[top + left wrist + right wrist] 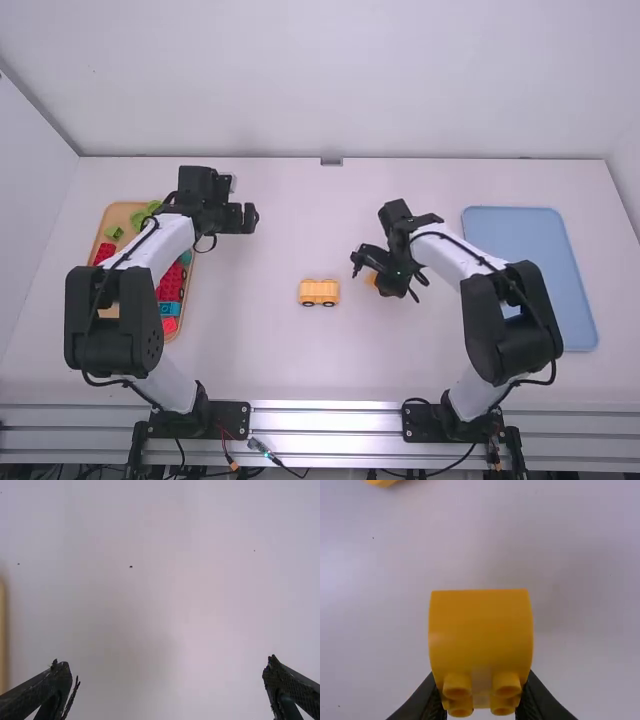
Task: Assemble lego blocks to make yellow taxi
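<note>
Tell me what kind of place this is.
Probably a robot test bench: two arms, a white table with a wooden tray of toy bricks, and a small yellow toy car.

Yellow car body (pixel 320 289): upright on dark wheels, on worktop (pixel 270 365). Yellow block (pixel 480 630): smooth curved face, round studs, held in right pincer (pixel 376 273). Red blocks (pixel 172 283), green blocks (pixel 138 218): loose in tray (pixel 122 211).

A blue tray (pixel 522 240) lies on the table (pixel 300 230).
</note>
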Robot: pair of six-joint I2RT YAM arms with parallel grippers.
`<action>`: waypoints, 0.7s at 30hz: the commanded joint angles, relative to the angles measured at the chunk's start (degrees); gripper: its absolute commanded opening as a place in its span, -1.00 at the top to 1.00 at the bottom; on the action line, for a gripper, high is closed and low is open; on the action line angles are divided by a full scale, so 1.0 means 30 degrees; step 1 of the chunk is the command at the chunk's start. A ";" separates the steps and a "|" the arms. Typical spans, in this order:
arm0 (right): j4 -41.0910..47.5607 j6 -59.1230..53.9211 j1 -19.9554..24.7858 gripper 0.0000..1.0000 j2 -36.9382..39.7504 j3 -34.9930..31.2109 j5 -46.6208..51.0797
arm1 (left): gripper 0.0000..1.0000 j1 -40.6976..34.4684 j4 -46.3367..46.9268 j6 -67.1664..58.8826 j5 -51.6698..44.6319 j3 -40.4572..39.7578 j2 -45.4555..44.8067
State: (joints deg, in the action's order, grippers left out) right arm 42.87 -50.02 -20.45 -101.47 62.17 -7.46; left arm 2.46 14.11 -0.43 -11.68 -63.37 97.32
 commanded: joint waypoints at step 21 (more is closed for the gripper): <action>-0.1603 -0.2288 -0.3264 1.00 -0.3519 0.0270 0.3738 | -0.98 -0.0066 0.0022 -0.0954 0.0066 -0.0117 -0.0437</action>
State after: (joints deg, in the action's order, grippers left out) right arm 38.04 -56.01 -30.06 -110.59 62.41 2.20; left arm 2.46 14.11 -2.66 -11.68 -63.37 97.34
